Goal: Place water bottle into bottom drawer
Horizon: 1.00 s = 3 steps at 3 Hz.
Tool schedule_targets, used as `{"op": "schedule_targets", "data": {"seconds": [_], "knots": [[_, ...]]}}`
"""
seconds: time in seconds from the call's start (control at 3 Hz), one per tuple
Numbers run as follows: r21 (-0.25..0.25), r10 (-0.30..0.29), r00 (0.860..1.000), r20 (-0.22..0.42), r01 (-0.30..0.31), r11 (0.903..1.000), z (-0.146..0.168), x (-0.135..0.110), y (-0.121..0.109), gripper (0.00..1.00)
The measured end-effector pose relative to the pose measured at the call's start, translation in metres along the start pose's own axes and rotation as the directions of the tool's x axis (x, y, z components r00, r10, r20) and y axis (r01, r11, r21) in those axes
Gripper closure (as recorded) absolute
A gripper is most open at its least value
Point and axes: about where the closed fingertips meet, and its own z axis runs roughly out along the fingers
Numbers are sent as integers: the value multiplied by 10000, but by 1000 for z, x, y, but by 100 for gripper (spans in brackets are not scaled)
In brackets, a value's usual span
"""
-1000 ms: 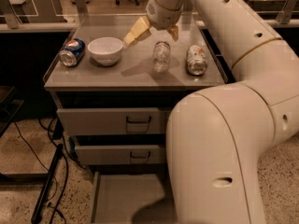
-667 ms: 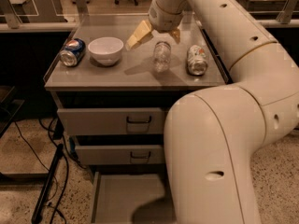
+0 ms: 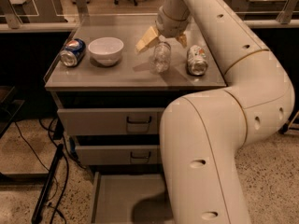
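The clear water bottle (image 3: 161, 58) lies on the grey cabinet top, between the white bowl and the silver can. My gripper (image 3: 161, 45) hangs right over the bottle's far end and is open. One pale finger (image 3: 146, 39) is to the bottle's left and the other (image 3: 181, 40) to its right; they do not grip it. The bottom drawer (image 3: 122, 199) is pulled open at the foot of the cabinet. Its flat grey floor is bare where it shows, and my arm hides its right part.
A white bowl (image 3: 106, 50) and a blue Pepsi can (image 3: 72, 52) are on the left of the cabinet top (image 3: 117, 76). A silver can (image 3: 196, 59) lies right of the bottle. Two upper drawers (image 3: 112, 121) are shut. Cables (image 3: 46, 190) lie on the floor at left.
My gripper has moved right and down, so its fingers now straddle the bottle's far end. The bottle, cans and bowl have not moved.
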Motion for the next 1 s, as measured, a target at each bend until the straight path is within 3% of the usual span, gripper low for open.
{"op": "schedule_targets", "data": {"seconds": [1.0], "knots": [[-27,-156,9997,-175,155,9999,19,-12,5,0]]}}
